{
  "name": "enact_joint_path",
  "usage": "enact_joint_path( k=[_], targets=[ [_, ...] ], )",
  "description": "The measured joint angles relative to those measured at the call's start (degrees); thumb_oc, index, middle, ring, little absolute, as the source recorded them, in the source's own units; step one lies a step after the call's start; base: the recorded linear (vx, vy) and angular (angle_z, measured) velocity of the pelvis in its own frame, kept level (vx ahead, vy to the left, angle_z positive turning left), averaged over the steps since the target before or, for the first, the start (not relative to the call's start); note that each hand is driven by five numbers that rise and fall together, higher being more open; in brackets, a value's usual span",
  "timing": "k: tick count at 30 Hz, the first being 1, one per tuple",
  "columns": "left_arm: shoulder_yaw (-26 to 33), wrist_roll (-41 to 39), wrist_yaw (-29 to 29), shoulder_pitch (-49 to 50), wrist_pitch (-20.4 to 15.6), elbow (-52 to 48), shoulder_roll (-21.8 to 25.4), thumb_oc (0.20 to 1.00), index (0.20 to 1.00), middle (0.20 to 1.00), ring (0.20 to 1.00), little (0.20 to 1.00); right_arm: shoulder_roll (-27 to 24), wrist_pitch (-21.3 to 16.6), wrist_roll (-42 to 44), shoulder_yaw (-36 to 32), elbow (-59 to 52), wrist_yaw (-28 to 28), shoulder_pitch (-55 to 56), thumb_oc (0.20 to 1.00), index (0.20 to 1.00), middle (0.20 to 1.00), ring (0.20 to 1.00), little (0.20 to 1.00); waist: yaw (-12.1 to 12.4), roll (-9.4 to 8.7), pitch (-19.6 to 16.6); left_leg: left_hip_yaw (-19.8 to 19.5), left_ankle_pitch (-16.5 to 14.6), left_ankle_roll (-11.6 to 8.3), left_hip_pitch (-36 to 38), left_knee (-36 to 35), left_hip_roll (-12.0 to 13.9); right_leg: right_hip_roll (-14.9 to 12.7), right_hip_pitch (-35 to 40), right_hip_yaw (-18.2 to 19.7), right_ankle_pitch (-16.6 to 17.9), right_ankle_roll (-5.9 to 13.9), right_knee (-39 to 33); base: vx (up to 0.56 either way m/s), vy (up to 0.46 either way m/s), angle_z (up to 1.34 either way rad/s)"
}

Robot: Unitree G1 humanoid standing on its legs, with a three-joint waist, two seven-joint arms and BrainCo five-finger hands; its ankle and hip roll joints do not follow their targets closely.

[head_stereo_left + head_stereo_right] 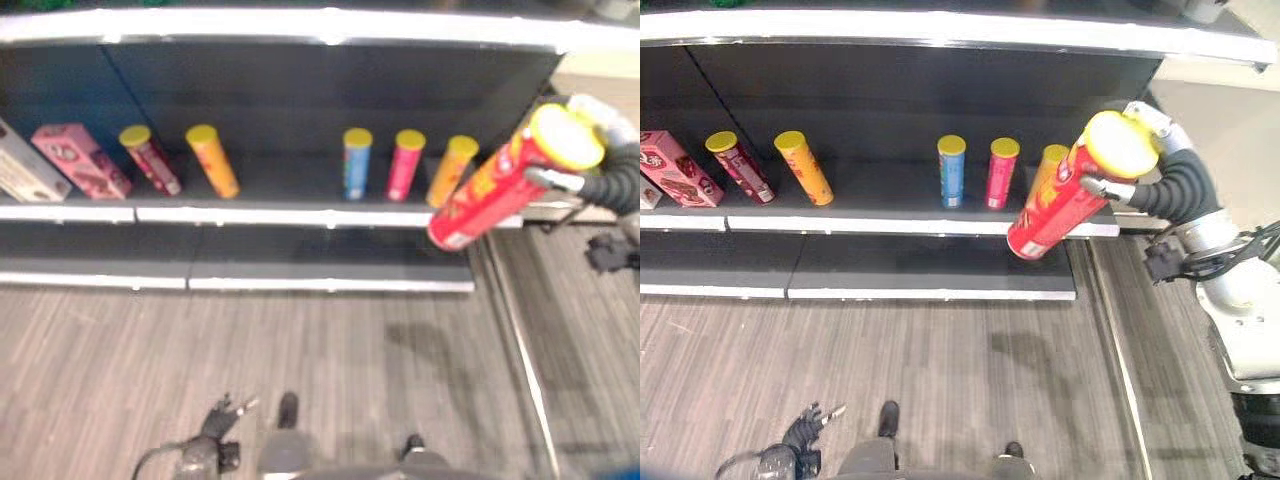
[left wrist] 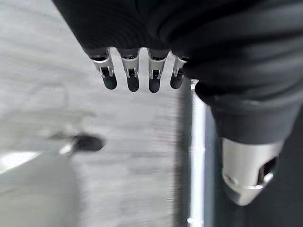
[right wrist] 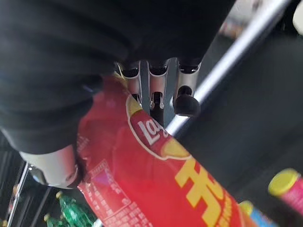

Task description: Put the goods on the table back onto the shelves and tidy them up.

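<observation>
My right hand is shut on a red chip can with a yellow lid. It holds the can tilted, base down and to the left, in front of the right end of the dark shelf. In the right wrist view the fingers curl round the red can. An orange can stands on the shelf just behind it. My left hand hangs low near the floor with relaxed fingers and holds nothing.
Along the same shelf stand a pink can, a blue can, another orange can, a dark red can, a pink box and a grey box. A lower shelf sits beneath.
</observation>
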Motion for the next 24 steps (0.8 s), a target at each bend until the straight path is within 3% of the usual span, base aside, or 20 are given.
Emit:
enact_joint_path(
  k=[3,6,7,8,10,11,12,13,16,19,21,24],
  targets=[
    [2.2,0.6,0.1,-0.4,-0.2,0.2,2.3,1.000,1.000,1.000,1.000,1.000,0.5,0.4,-1.6,3.3,0.4,0.1,-0.2,0.200,0.200,0.200,0.200,0.200,0.8,0.15,-0.2,1.0,-0.9,2.43,0.4,0.4,-2.3,-2.8,-2.3,-0.3,2.2,0.43,4.3,-0.02,0.292,-0.06],
    [2.8,0.6,0.2,0.8,0.1,0.9,3.5,1.000,1.000,1.000,1.000,1.000,0.5,0.7,-2.0,4.1,0.2,0.2,-0.2,0.200,0.200,0.200,0.200,0.200,1.2,0.23,-0.2,1.1,-1.4,3.41,0.5,0.4,-2.4,-2.7,-3.3,0.0,2.6,1.52,4.5,0.03,0.172,-0.03],
    [2.8,0.6,0.1,1.5,0.1,1.3,3.2,1.000,1.000,1.000,1.000,1.000,0.2,0.7,-2.1,4.5,0.3,0.2,-0.6,0.200,0.200,0.200,0.200,0.200,1.3,0.07,-0.1,-0.2,-1.8,4.82,0.5,0.1,-2.4,-0.2,-4.2,1.9,-0.2,3.17,4.8,0.05,0.138,0.04],
    [3.7,0.5,0.1,1.3,0.1,2.5,3.5,1.000,1.000,1.000,1.000,1.000,0.2,0.9,-2.3,4.9,0.3,0.3,-0.7,0.200,0.200,0.200,0.200,0.200,1.0,0.26,0.0,-0.7,-1.1,4.55,0.7,-0.7,-1.7,2.0,-4.9,4.2,-2.0,3.66,4.9,0.03,0.088,0.04],
    [4.1,0.4,0.1,2.1,0.7,3.2,1.9,1.000,1.000,1.000,1.000,1.000,-0.4,1.0,-2.3,6.6,0.4,1.0,-2.4,0.200,0.200,0.200,0.200,0.200,0.6,0.49,0.5,-0.7,-0.7,4.20,0.9,-1.3,-0.4,8.9,-7.8,7.4,-5.3,1.82,3.3,0.03,0.084,0.01],
    [4.2,0.4,0.1,2.0,0.8,3.4,1.2,1.000,1.000,1.000,1.000,1.000,-0.8,1.0,-2.3,7.0,0.4,1.1,-2.7,0.200,0.200,0.200,0.200,0.200,0.4,1.26,1.0,-1.2,-0.6,4.13,0.8,-1.3,0.3,10.5,-8.0,8.6,-5.2,1.12,3.1,0.10,0.073,0.36],
    [3.1,0.4,-0.1,2.1,0.8,3.1,-0.6,1.000,1.000,1.000,1.000,1.000,-3.3,1.1,-2.3,8.8,0.5,1.6,-2.9,0.200,0.200,0.200,0.200,0.200,-1.4,2.93,1.6,-3.8,0.3,2.63,-0.4,-1.2,1.9,15.2,-7.6,11.3,-2.5,-0.57,-0.9,0.12,0.092,0.78],
    [1.8,0.4,-0.2,1.9,0.9,3.2,-1.5,1.000,1.000,1.000,1.000,1.000,-4.4,1.2,-2.3,9.3,1.3,1.9,-2.9,0.200,0.200,0.200,0.200,0.200,-2.5,3.51,1.9,-5.8,1.5,1.83,-1.1,-1.1,1.8,16.2,-6.0,11.0,-2.2,-0.57,-1.8,0.11,0.060,0.98],
    [-1.4,0.4,-1.1,2.1,0.8,2.8,-5.9,1.000,1.000,1.000,1.000,1.000,-8.5,2.4,-2.3,9.5,4.7,2.3,-3.4,0.200,0.200,0.200,0.200,0.200,-1.9,5.02,2.7,-8.2,0.5,0.53,-1.4,0.5,2.3,17.4,-5.6,9.4,-4.4,-2.60,0.4,0.08,-0.054,0.62],
    [-1.4,0.4,-1.1,3.4,1.0,3.0,-6.6,1.000,1.000,1.000,1.000,1.000,-8.9,2.4,-2.3,10.4,4.4,2.4,-5.4,0.200,0.200,0.200,0.200,0.200,-2.0,5.19,2.7,-8.3,0.5,-0.31,-3.3,0.9,2.4,17.4,-7.2,9.0,-4.2,-2.10,0.9,0.05,-0.068,0.05],
    [-1.4,0.4,-1.0,3.4,1.0,3.0,-6.1,1.000,1.000,1.000,1.000,1.000,-8.9,2.4,-2.3,11.4,4.5,2.3,-6.2,0.200,0.200,0.200,0.200,0.200,-1.8,4.57,3.1,-8.4,1.0,-0.29,-3.6,0.9,2.1,17.1,-7.6,9.0,-4.2,-2.05,1.1,0.03,-0.124,-0.01],
    [0.0,-1.2,-0.1,1.1,0.9,2.8,-3.8,1.000,1.000,1.000,1.000,1.000,-7.9,2.4,-2.3,19.5,5.0,2.3,-14.1,0.200,0.200,0.200,0.200,0.200,-1.3,1.44,5.0,-8.0,1.0,-0.25,-4.3,0.5,2.1,16.2,-10.3,8.9,-4.6,-1.64,3.7,0.10,-0.128,-0.10]
  ],
)
